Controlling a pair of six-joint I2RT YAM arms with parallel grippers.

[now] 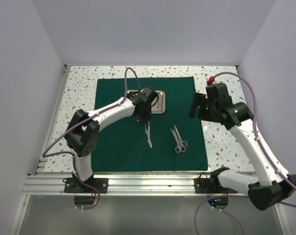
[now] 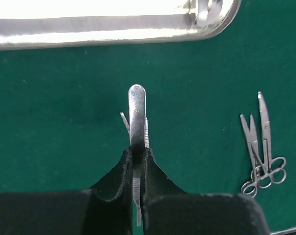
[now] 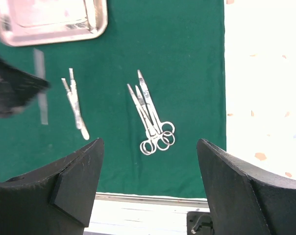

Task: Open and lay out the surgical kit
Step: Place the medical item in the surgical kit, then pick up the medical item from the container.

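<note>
Glare washes out the steel tray (image 2: 113, 29), which runs off the top of my left wrist view. A second instrument is half hidden behind the left gripper (image 2: 136, 155), which is clamped on a slim silver forceps (image 2: 136, 105) over the green cloth (image 1: 118, 147), near the tray. The scissors (image 3: 150, 115) lie further right, below my right gripper (image 3: 149, 147), whose fingers are apart.

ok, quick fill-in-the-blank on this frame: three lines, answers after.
1. The left pincer is ___ on a slim steel instrument.
2. The scissors lie on the green ___, not in the steel tray.
3. The right pincer is ___ and holds nothing.
Missing: shut; cloth; open.
</note>
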